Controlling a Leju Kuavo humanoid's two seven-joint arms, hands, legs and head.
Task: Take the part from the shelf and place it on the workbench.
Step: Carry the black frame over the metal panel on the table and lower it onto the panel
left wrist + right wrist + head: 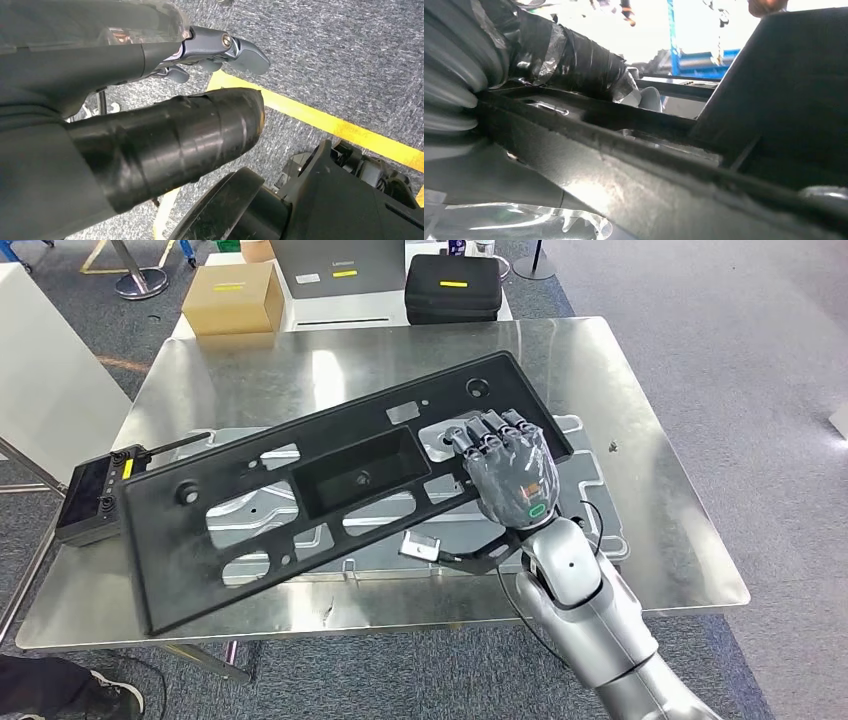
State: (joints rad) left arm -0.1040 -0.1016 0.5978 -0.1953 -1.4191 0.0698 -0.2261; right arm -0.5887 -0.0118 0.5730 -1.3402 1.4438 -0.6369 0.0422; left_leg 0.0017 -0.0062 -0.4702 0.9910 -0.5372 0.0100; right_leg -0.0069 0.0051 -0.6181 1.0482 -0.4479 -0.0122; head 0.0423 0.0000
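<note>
We found the bench (660,440) mostly covered: the black part (330,480) hung slantwise from the near left corner toward the far right, over a grey plate (585,480) beneath it. Our right hand (510,475) held the part up by its right end, fingers through an opening, so that end was taken. Bare steel lay along the right edge, across the far edge, and in a thin strip along the near edge. At the left edge a black controller (95,495) overhung the bench, touching or just beside the part's end. Beyond the far edge stood a cardboard box (235,298) and a black case (452,285), closing that approach.
</note>
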